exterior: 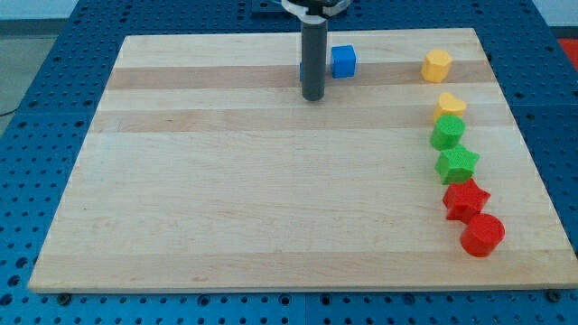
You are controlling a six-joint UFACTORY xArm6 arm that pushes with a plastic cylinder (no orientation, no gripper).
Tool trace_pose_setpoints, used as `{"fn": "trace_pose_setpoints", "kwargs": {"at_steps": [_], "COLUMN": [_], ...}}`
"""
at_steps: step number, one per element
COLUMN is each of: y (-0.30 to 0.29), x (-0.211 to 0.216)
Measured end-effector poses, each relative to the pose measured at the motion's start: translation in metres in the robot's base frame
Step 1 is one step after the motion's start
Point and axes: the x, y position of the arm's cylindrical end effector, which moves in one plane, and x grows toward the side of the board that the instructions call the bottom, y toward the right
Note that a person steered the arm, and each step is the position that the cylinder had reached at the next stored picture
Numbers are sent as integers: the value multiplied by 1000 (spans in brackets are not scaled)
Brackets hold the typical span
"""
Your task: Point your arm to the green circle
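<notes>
The green circle (447, 133) sits at the view's right side of the wooden board (226, 181), in a column of blocks. Above it is a yellow heart (451, 105), below it a green star (457, 164). My tip (313, 96) rests on the board near the view's top centre, far to the left of the green circle. A blue cube (343, 61) stands just right of the rod (313, 59), partly behind it.
A yellow hexagon (436, 65) lies at the top right. A red star (465, 199) and a red cylinder (482, 235) end the column at the lower right. A blue perforated table (36, 108) surrounds the board.
</notes>
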Motion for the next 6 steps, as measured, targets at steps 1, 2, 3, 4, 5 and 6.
{"fn": "trace_pose_setpoints", "kwargs": {"at_steps": [1, 2, 3, 4, 5, 6], "y": [1, 5, 12, 12, 11, 22], "x": [-5, -15, -26, -27, -27, -14]}}
